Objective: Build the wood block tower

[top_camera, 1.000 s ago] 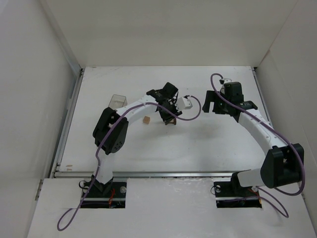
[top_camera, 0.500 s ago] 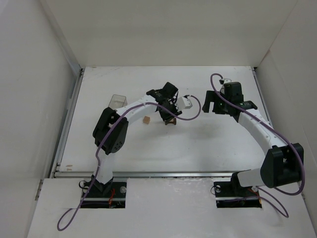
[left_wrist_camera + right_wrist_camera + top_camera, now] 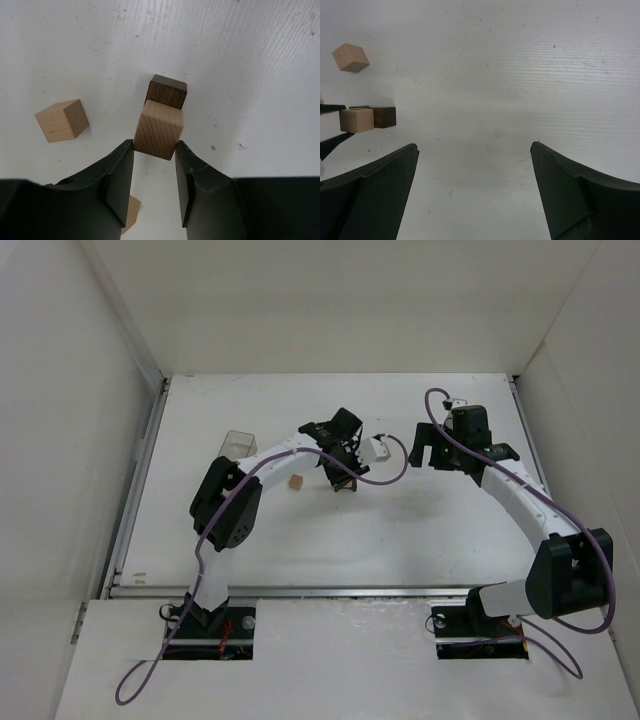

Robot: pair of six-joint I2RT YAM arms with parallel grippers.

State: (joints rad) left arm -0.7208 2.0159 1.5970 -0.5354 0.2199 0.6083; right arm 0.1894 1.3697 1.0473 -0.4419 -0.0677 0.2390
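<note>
My left gripper (image 3: 154, 146) is shut on a light tan block (image 3: 158, 129), its fingertips (image 3: 126, 150) pressing both sides of the block's near end. The block sits just over or against a dark brown block (image 3: 166, 92); I cannot tell whether they touch. A loose tan cube (image 3: 62, 120) lies on the table to the left, and another tan piece (image 3: 131, 214) peeks out under the left finger. In the top view the left gripper (image 3: 343, 476) is at mid-table, with the loose cube (image 3: 296, 481) beside it. My right gripper (image 3: 475, 160) is wide open and empty over bare table.
A clear plastic box (image 3: 236, 443) stands at the left of the white table (image 3: 400, 520), behind the left arm. White walls enclose the table on three sides. The right wrist view shows the held tan block (image 3: 356, 120) and the dark block (image 3: 384, 117) at its left edge.
</note>
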